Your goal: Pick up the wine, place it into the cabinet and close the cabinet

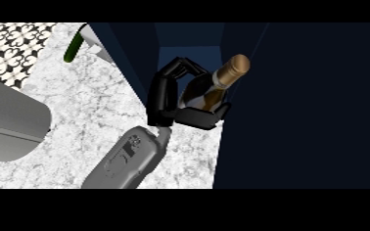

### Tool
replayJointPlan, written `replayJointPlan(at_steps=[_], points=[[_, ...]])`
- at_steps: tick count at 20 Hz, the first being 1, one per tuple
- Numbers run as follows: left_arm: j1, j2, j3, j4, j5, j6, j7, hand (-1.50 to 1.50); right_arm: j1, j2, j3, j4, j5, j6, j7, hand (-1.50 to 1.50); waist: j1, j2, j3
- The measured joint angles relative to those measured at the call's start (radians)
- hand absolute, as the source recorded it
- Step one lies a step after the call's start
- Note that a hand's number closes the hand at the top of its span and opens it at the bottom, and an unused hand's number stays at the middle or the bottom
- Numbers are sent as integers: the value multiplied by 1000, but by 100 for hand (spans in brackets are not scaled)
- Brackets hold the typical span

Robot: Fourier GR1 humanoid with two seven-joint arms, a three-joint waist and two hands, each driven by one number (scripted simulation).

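1. Here, the wine bottle [217, 85] is in my hand [177, 100], at the open front of the dark blue cabinet [289, 103].
2. Its long axis runs diagonally in the view: the golden neck and cap point to the upper right, toward the right side of the cabinet, and the dark body goes down to the lower left, into my palm.
3. The bottle is tilted, not upright; I cannot tell if its base touches anything, because my hand hides it.
4. My hand is closed around the lower body of the bottle: the fingers curl over it from the left and top, and the thumb lies under it at the lower right.
5. My grey forearm [130, 159] comes up from the lower edge over the white marble counter [80, 103] and bends at the wrist toward the cabinet.
6. I cannot say for sure which arm this is; only one shows.
7. On the counter at the left is a grey object [22, 122], and near the top a dark green handle [74, 46].
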Motion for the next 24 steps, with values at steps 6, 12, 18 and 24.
replayJointPlan(at_steps=[6,12,18,24], points=[[-22,1,8,101,-19,-2,-65,150,9,7,11,0,2,0,-6,-150,1,0,0],[-31,1,44,176,-10,-13,-143,150,-1,9,-2,6,2,1,-8,-150,3,0,0],[-67,6,114,235,15,-51,-165,150,-31,11,12,2,6,-19,29,-150,4,0,0],[-119,6,173,321,32,-94,-169,150,-18,11,10,-3,5,-17,24,-150,2,0,0]])
